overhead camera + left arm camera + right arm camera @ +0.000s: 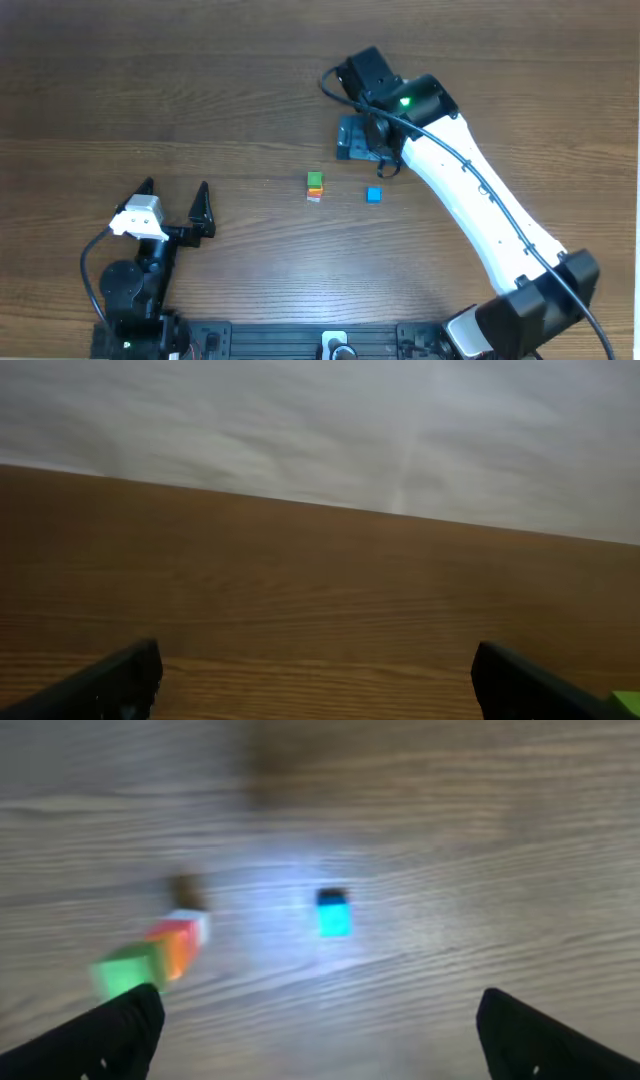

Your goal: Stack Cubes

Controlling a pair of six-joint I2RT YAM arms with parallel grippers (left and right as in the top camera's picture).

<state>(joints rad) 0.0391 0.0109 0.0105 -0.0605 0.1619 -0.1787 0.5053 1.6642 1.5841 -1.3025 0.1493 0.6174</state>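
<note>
Blurred stack (165, 950) beside blue cube (333, 916)
Stack's lowest cube is unclear; right gripper (318, 1025) and left gripper (176, 192) spread wide, holding nothing.

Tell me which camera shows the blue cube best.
The right wrist view: the blue cube sits near the middle, close, unobstructed, with two faces visible. The top view shows it as a small square right of the green-topped stack, apart from it. The left wrist view looks across the table elsewhere.

The stack of cubes (315, 186) sits about mid-counter (200, 80), lone cube (373, 195) just to its right, close but not touching.
</note>
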